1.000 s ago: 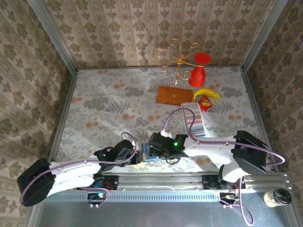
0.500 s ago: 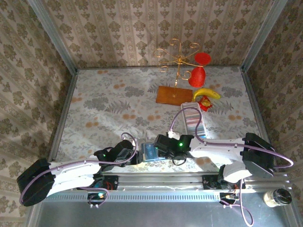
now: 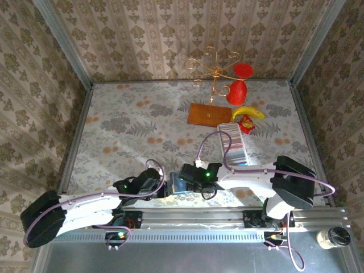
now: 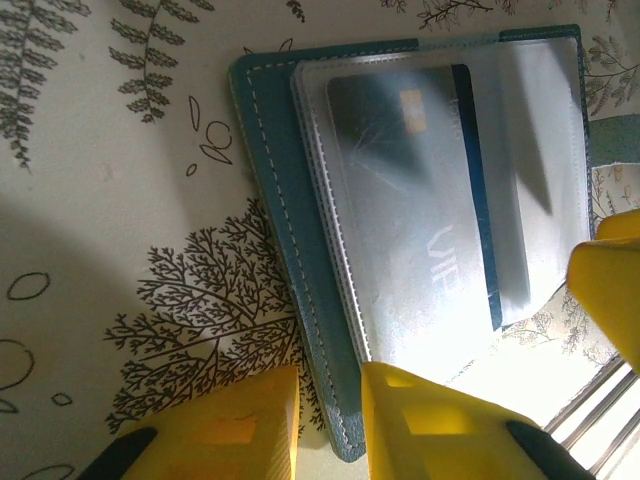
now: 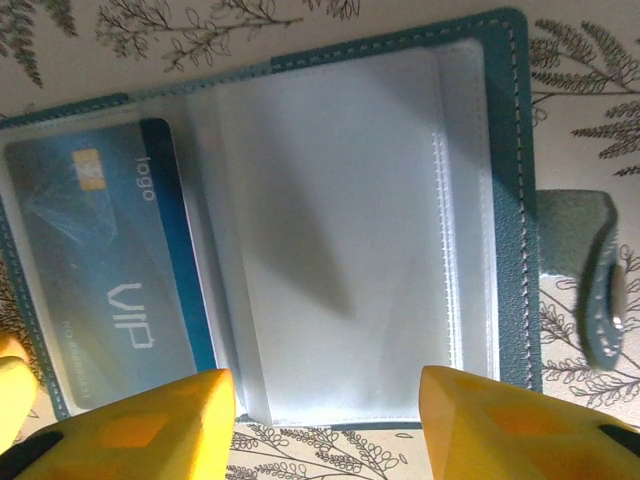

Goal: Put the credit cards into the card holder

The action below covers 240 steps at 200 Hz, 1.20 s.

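Open card holder (image 5: 505,200), blue VIP card (image 5: 100,270) in one sleeve.
Left gripper (image 4: 328,400) part open at cover edge; right gripper (image 5: 322,388) spread wide above clear pockets.

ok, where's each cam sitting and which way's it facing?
top external: fixed above and behind the robot, looks down on the table; left arm and right arm meet at the card holder.
left wrist: on the left arm, looks down at the holder's edge; left tool part open.
right wrist: on the right arm, looks down at its clear sleeves; right tool open.
Wrist views share the VIP card.
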### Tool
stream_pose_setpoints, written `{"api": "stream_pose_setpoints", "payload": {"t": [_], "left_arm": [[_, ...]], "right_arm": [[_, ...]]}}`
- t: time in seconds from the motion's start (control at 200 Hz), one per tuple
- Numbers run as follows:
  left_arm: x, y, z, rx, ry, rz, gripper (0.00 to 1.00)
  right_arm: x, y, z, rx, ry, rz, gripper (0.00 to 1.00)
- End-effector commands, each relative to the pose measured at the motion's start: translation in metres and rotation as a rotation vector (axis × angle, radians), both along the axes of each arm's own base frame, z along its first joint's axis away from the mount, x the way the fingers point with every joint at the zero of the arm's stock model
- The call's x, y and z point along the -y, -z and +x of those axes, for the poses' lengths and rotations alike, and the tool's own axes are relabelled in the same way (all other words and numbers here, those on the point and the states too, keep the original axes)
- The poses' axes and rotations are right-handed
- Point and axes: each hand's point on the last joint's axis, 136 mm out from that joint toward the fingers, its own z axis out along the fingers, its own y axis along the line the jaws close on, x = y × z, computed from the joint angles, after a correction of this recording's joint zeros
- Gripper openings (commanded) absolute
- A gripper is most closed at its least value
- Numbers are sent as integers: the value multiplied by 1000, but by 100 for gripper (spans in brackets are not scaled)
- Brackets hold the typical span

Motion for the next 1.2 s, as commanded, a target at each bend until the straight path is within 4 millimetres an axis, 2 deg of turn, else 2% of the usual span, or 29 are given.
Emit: {"api": "stream_pose_setpoints", "payload": {"t": [0.0,0.265,0.65,0.925,1.195], "left_arm": [[6,-7,0,4,10,-11,24],[6,-3,-1,-2,12,-3,23],[9,2,-2,-10,19,4,20],[6,5,-3,-7,10,9,19],[5,7,-3,-6,2,0,17]], "right_arm": [[-4,7,-2,-13,0,-1,53],[-13,20,-5,-44,7,28,57],[-49,0,5,8,56,278,57],[-57,-20,11,68,82,363,57],[-68,-23,13,75,108,453,56]]}}
